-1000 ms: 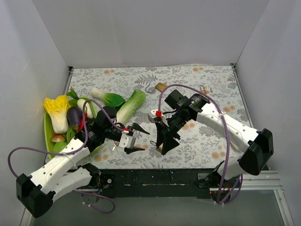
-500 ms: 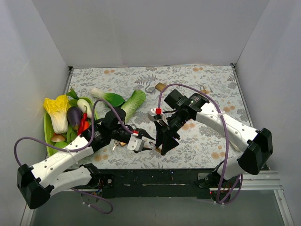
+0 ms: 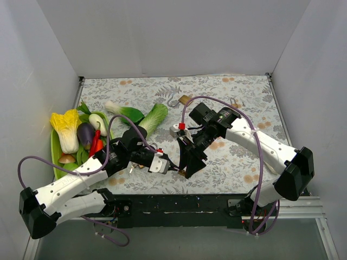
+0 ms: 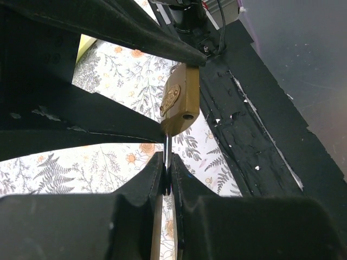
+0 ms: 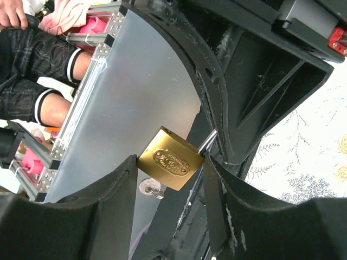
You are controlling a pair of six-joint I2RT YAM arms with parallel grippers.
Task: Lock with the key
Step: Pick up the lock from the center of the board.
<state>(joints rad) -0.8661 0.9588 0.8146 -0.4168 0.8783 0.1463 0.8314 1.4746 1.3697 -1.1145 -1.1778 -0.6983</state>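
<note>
A brass padlock [image 5: 172, 160] hangs well above the front of the table, and my right gripper [image 5: 171, 163] is shut on its body. A silver key [image 5: 149, 188] sticks out of the padlock's underside, opposite the steel shackle [image 5: 208, 141]. In the left wrist view the padlock [image 4: 179, 100] is straight ahead, and my left gripper [image 4: 168, 165] is shut on the thin shackle [image 4: 168, 147] below it. From above, the left gripper [image 3: 172, 167] meets the right gripper [image 3: 185, 171] at the front middle of the table; the key is too small to make out there.
A second padlock [image 3: 182, 99] with an open shackle lies at the back middle. A green tray [image 3: 55, 154] at the left holds a yellow cabbage [image 3: 65, 130] and an eggplant [image 3: 85, 134]. Bok choy [image 3: 126, 113] and a lettuce leaf [image 3: 152, 121] lie beside it. White walls enclose the table.
My left gripper moved right to the padlock and went from open to shut on the shackle. The right arm stayed put with the padlock.
</note>
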